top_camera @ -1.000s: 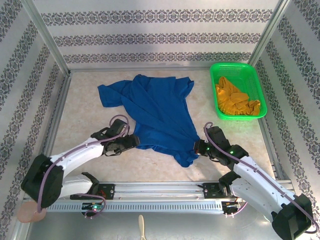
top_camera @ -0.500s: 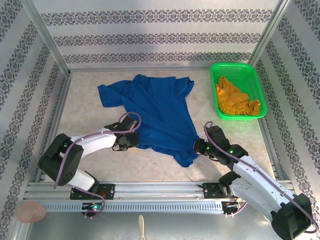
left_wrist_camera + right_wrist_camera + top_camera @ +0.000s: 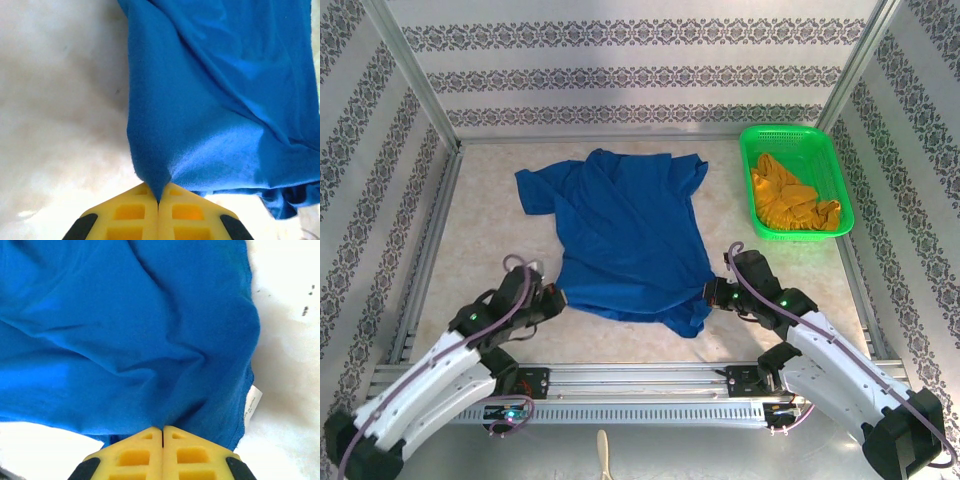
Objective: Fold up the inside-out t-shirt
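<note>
The royal-blue t-shirt (image 3: 630, 230) lies spread on the pale table, collar end far, hem near. My left gripper (image 3: 558, 298) is shut on its near-left hem corner; in the left wrist view the blue cloth (image 3: 210, 100) runs into a pinch between the yellow fingers (image 3: 130, 215). My right gripper (image 3: 710, 294) is shut on the near-right hem; in the right wrist view the t-shirt cloth (image 3: 125, 325) bunches at the closed yellow fingers (image 3: 192, 457), and a white care label (image 3: 252, 402) hangs at the side seam.
A green basket (image 3: 825, 165) at the far right holds a mustard yellow-orange garment (image 3: 788, 200). Metal frame rails (image 3: 430, 250) edge the table left and right, and patterned walls close it in. Bare tabletop (image 3: 480, 230) lies left of the shirt.
My left arm has swung back toward the near-left, dragging the shirt's near-left hem corner with it, so the hem now lies wider and straighter. The right gripper has stayed put.
</note>
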`<state>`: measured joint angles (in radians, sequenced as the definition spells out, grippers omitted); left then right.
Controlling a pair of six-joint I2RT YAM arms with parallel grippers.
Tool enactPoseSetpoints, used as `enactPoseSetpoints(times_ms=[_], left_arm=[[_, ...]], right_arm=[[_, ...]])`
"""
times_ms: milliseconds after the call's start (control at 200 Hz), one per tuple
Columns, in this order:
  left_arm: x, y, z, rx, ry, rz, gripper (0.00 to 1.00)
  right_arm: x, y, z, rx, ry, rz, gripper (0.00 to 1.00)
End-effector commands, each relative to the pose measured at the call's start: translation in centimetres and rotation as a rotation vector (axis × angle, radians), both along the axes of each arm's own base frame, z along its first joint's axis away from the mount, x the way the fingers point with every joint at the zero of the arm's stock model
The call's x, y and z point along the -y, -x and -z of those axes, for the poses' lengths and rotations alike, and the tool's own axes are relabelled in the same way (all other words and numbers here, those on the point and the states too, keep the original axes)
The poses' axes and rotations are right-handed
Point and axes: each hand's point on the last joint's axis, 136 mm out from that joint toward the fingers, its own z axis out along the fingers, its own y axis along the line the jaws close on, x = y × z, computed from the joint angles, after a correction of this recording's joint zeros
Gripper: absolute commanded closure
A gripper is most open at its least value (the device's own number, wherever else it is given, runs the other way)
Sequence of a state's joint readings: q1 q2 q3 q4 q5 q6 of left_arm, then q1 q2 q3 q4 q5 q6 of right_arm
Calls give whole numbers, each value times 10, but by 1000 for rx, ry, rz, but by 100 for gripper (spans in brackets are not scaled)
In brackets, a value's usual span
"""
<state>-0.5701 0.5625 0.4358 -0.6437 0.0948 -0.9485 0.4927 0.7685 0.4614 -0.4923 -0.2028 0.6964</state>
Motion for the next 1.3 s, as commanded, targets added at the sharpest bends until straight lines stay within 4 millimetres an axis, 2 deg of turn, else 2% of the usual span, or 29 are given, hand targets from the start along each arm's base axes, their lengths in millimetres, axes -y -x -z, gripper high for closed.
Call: enactPoseSetpoints(times_ms=[0, 170, 250, 325, 455, 550, 624, 699, 789, 859, 999, 1154, 1299], left_arm=[[-26, 46, 40, -187, -30, -81, 100], [-32, 54, 36, -174, 12, -128, 100], [-28, 53, 31, -166, 29, -119, 72], [-26, 46, 14, -119, 40, -109, 51], [-22, 29, -24, -32, -21, -44, 39], [-5, 14, -42, -2, -79, 70, 38], [21, 1, -50, 35, -127, 194, 37], [56, -9, -55, 101, -198, 347, 34], [104, -12, -50, 176, -323, 548, 30], [139, -9, -37, 218, -412, 678, 28], [192, -7, -14, 283, -514, 827, 25], [217, -21, 3, 308, -572, 840, 24], [215, -28, 20, 294, -645, 828, 22]], right_arm=[[-8, 1, -9, 21, -38, -53, 100], [-16, 8, -9, 13, -83, -93, 100], [-18, 9, -12, 21, -97, -106, 100], [-20, 9, -17, 34, -110, -116, 100], [-21, 7, -23, 49, -113, -123, 100], [-22, 5, -26, 56, -115, -122, 100], [-22, 3, -31, 73, -114, -116, 100], [-23, 1, -36, 82, -122, -112, 100], [-23, -3, -44, 96, -136, -99, 100], [-24, -4, -49, 103, -143, -94, 100], [-24, -6, -56, 113, -150, -88, 100], [-22, -5, -60, 120, -148, -82, 100], [-21, -4, -61, 120, -146, -77, 100]])
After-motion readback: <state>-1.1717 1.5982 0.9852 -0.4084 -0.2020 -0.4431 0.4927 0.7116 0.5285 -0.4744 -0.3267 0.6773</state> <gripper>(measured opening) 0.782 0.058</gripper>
